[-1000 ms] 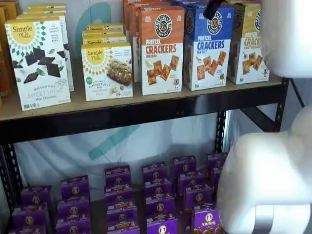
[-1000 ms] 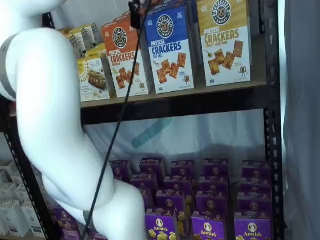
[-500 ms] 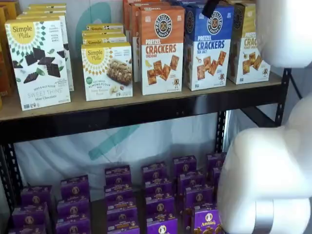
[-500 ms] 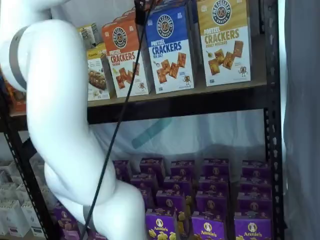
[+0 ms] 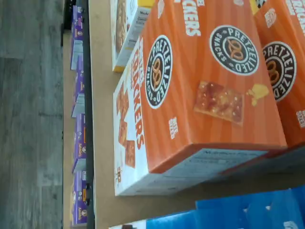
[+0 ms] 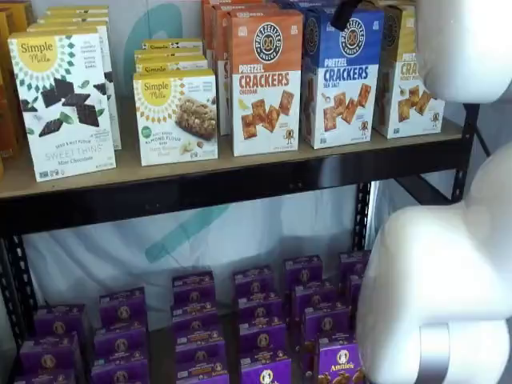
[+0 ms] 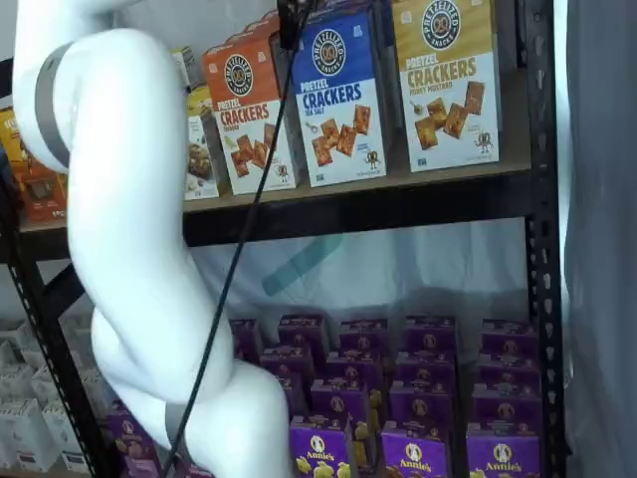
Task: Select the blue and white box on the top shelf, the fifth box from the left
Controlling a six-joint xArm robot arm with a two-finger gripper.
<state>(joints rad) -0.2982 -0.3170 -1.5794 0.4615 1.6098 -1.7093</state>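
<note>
In both shelf views the gripper hangs at the upper front edge of the blue and white box on the top shelf; its opening cannot be told. The wrist view shows mostly the orange cheddar box.

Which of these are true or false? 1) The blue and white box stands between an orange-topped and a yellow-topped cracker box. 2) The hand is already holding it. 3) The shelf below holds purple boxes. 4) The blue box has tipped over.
1) True: in both shelf views the blue and white box stands on the top shelf between the orange-topped box and the yellow-topped box.
2) False: only a dark tip of the hand shows at the box's upper edge; no grip is visible.
3) True: purple boxes fill it.
4) False: it stands upright.
</note>
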